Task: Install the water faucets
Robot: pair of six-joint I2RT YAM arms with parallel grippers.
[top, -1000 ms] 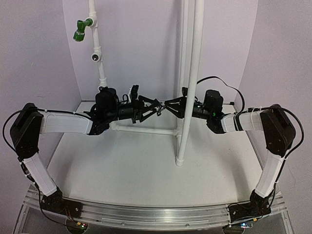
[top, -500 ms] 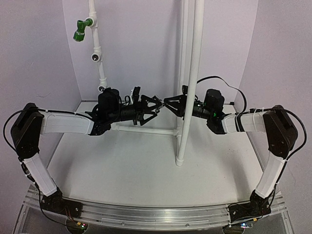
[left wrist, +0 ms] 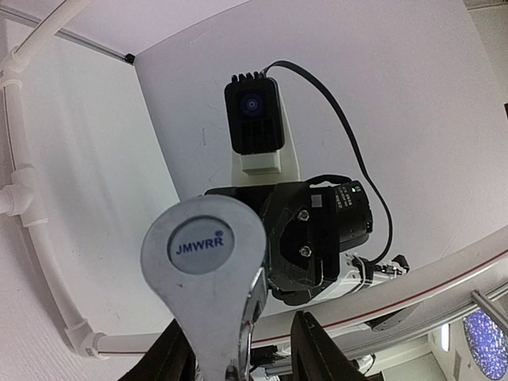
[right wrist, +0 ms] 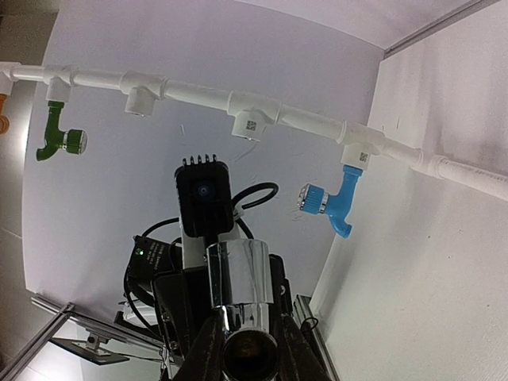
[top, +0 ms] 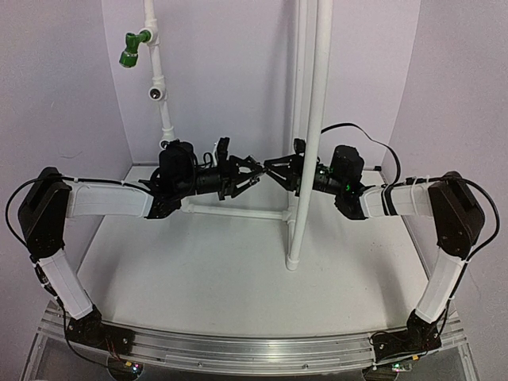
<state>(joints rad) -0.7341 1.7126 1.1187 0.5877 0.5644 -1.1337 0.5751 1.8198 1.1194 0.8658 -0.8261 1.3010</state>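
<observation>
The right gripper (right wrist: 248,353) has its fingers (right wrist: 205,353) clamped on the body of the chrome faucet (left wrist: 205,254), at the bottom centre of the right wrist view. The left gripper (left wrist: 242,353) has a finger on each side of the faucet's handle stem, at the bottom centre of the left wrist view; whether it grips cannot be told. The handle cap reads "JMWRR". The blue faucet (right wrist: 333,202) and green faucet (right wrist: 57,139) hang from the white pipe (right wrist: 198,91). The pipe's stickers (right wrist: 252,125) are unreadable.

Left gripper (top: 250,175), right gripper (top: 275,170) tip to tip over table (top: 198,278) rear edge, chrome faucet (right wrist: 238,274) filling gap. Tall upright pipe (top: 315,119) crosses before right gripper. Low horizontal pipe (top: 238,211) under left gripper. Table front half: free passage.
</observation>
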